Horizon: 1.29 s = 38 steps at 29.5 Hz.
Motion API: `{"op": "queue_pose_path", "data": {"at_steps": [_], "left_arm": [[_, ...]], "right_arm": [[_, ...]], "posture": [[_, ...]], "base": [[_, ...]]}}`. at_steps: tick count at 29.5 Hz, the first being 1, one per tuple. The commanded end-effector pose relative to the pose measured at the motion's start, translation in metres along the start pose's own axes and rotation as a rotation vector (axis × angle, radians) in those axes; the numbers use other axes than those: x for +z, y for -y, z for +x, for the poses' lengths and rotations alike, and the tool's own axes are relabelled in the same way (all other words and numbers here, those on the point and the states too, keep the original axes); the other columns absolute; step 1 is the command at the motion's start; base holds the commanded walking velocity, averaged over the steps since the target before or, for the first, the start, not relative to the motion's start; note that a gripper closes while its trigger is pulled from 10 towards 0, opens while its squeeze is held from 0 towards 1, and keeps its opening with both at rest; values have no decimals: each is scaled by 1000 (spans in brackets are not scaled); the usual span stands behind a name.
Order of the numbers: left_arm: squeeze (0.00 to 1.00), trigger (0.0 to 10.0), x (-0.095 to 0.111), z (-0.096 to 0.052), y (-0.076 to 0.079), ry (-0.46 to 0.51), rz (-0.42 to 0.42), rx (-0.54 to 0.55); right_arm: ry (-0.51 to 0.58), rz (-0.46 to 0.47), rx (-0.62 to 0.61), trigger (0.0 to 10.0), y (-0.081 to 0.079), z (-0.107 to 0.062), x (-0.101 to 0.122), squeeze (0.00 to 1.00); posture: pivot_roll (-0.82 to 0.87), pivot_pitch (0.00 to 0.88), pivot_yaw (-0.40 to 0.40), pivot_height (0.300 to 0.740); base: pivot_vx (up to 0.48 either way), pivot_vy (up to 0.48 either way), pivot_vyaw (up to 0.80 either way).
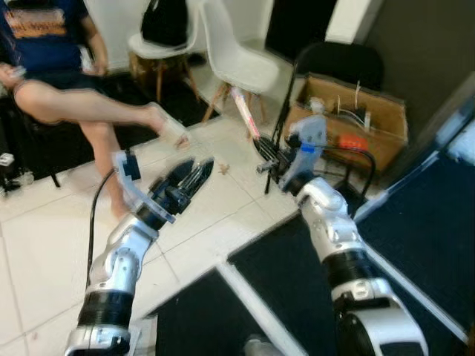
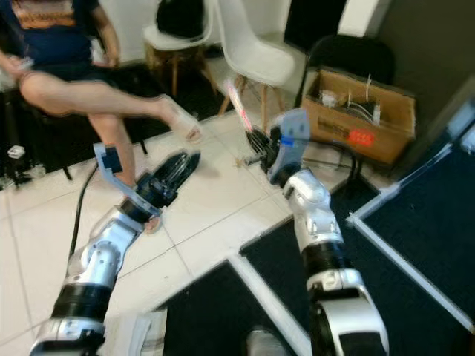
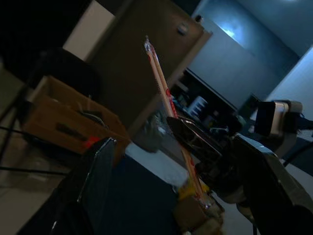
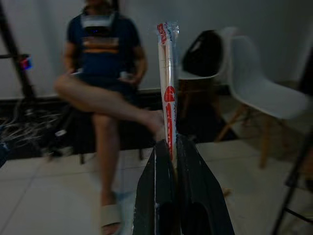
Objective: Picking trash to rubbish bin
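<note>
A long thin white packet with red print (image 4: 167,88) stands up between the two black fingers of my right gripper (image 4: 167,144), which is shut on its middle. In the left eye view the packet (image 1: 244,111) slants up and to the left from my right gripper (image 1: 267,154), held out over the white tiles ahead. My left gripper (image 1: 200,170) is raised to the left of it, apart from the packet, open with nothing in it. From the left wrist, the packet (image 3: 164,93) runs slanted across a dark room.
A seated person (image 1: 52,67) with crossed legs and a sandalled foot (image 1: 172,127) is at the back left. White chairs (image 1: 237,59), a black chair (image 1: 338,63) and an open cardboard box (image 1: 349,119) stand behind. Dark mats (image 1: 297,282) cover the floor near me.
</note>
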<state>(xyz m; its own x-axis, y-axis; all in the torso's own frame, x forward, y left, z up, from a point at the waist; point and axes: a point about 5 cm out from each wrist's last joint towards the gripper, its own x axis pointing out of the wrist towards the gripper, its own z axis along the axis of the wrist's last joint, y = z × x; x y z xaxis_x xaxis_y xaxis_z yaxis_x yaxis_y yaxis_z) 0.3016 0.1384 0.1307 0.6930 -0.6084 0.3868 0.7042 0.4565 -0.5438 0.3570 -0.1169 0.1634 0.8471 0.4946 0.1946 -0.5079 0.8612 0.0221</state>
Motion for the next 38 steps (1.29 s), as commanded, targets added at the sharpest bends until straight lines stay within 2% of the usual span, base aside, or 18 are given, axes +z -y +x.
{"op": "queue_pose_path", "data": {"at_steps": [1, 15, 27, 31, 38], "left_arm": [[0, 10000, -4, 0, 0, -23, -8, -6], [0, 10000, -4, -1, -1, -37, 9, 18], [0, 10000, -6, 0, -3, -45, -17, 51], [0, 10000, -5, 0, -4, -41, -12, 58], [0, 10000, -5, 0, -5, -34, -16, 66]], "right_arm": [[-2, 9, -13, 10000, 4, -2, 0, 0], [-1, 11, -11, 10000, 4, -2, 0, 0], [2, 11, -9, 10000, 4, -1, 1, 0], [16, 17, -9, 10000, 4, -2, 2, 0], [18, 17, -7, 10000, 4, -2, 3, 0]], "posture": [[28, 0, -33, 740], [28, 0, -33, 740], [26, 0, -32, 740], [26, 0, -32, 740], [25, 0, -31, 740]], "base": [[0, 0, -800], [0, 0, -800], [0, 0, -800], [0, 0, 0], [291, 0, 0]]}}
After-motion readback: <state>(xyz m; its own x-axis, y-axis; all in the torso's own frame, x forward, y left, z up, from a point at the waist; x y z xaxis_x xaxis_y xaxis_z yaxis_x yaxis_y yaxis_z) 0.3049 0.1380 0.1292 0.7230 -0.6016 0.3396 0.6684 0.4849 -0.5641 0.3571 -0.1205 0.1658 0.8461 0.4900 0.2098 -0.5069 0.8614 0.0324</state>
